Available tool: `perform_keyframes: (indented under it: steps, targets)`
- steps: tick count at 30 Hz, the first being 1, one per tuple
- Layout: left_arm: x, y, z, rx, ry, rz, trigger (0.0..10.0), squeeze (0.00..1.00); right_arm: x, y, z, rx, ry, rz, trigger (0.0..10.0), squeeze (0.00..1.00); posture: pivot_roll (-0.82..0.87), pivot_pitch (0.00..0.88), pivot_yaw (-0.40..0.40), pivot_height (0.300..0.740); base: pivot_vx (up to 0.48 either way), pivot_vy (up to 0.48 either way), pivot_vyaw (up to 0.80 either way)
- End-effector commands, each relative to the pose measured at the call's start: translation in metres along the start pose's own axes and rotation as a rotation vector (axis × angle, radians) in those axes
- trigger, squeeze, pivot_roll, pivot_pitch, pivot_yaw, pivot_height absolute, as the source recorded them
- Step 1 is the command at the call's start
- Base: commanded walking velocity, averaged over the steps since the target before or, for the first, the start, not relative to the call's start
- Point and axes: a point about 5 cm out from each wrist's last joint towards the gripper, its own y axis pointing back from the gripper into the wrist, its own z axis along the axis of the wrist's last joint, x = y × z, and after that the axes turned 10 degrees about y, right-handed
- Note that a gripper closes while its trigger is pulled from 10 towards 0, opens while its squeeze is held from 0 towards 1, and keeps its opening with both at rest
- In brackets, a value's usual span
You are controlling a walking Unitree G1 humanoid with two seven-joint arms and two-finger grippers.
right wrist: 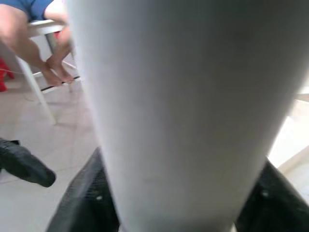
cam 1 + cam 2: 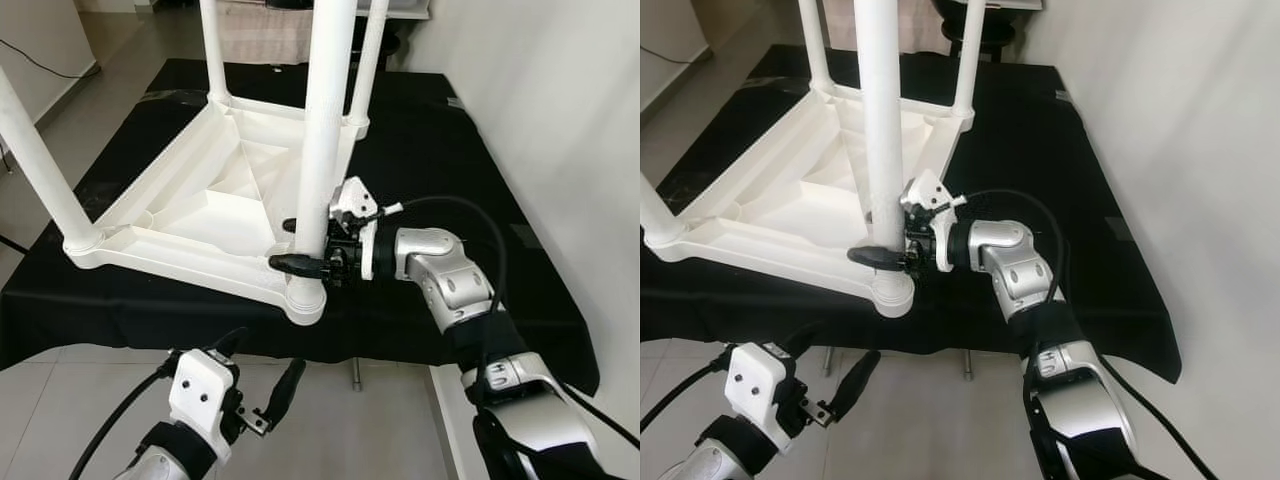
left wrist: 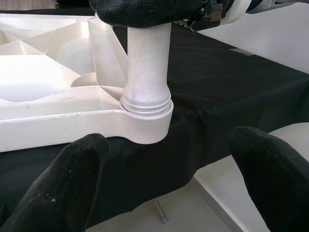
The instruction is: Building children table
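Observation:
A white plastic children's table top (image 2: 200,215) lies upside down on a black cloth, with white legs standing up from its corners. The near leg (image 2: 325,140) stands in the front corner socket (image 2: 303,298). My right gripper (image 2: 296,245) is shut on this leg just above the socket, one black finger (image 2: 297,264) on each side; the leg (image 1: 183,111) looms close between the fingers (image 1: 82,203). My left gripper (image 2: 262,375) hangs open below the cloth's front edge, pointing level toward the table.
The black cloth (image 2: 440,170) covers a low platform with its front edge near me. A white wall (image 2: 570,120) stands close on the right. Tiled floor (image 2: 70,400) lies below. A person's legs (image 1: 34,38) on a chair show in the right wrist view.

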Motion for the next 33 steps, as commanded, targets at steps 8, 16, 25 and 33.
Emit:
perform_keyframes:
  steps: [8,16,25,33]
  targets:
    - [-0.001,0.001,0.001,0.007,0.01,-0.004,10.0,0.0,0.001,0.015,-0.012,0.014,-0.033,-0.253,0.0,0.0,0.01,0.204,-0.113,0.74,0.0,0.0,0.0]
    - [0.006,0.001,0.002,0.013,-0.003,0.0,10.0,0.0,0.053,0.013,-0.044,0.302,-0.111,-0.918,0.0,0.0,0.03,0.204,-0.088,0.74,0.0,0.0,0.0]
    - [0.008,0.0,0.0,0.019,-0.006,-0.001,10.0,0.0,0.05,-0.016,-0.036,0.19,-0.168,-0.829,10.0,0.0,0.03,0.184,-0.085,0.74,0.0,0.0,0.0]
    - [0.008,-0.001,0.0,0.013,-0.008,0.011,10.0,0.0,0.036,-0.025,-0.013,-0.008,-0.145,-0.477,10.0,1.0,0.04,0.175,-0.097,0.74,0.0,0.0,0.0]
